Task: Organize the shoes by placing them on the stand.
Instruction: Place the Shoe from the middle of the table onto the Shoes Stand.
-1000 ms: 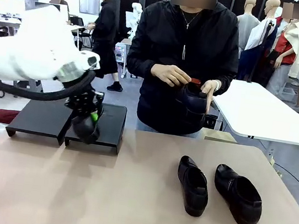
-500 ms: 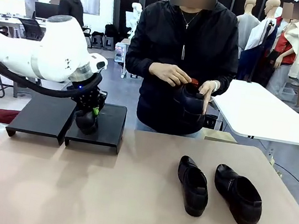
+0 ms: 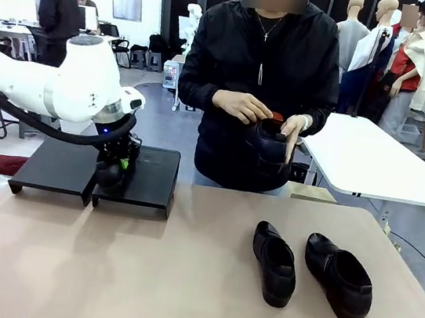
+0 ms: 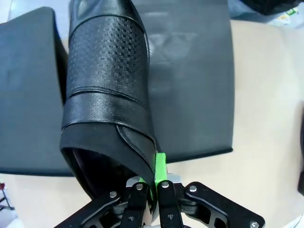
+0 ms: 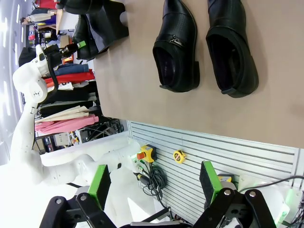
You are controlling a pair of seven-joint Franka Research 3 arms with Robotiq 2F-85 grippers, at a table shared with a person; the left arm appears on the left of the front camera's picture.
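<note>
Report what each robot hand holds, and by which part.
Left hand pinches a shoe by the rim of its opening. Right hand is open, holding nothing.

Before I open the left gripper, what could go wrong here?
1. The left gripper pinches only the heel rim of the shoe, so the shoe could twist or slip out.
2. The shoe sits over the seam between the two sections of the stand. Released there, it may straddle the gap or slide down the slope.
</note>
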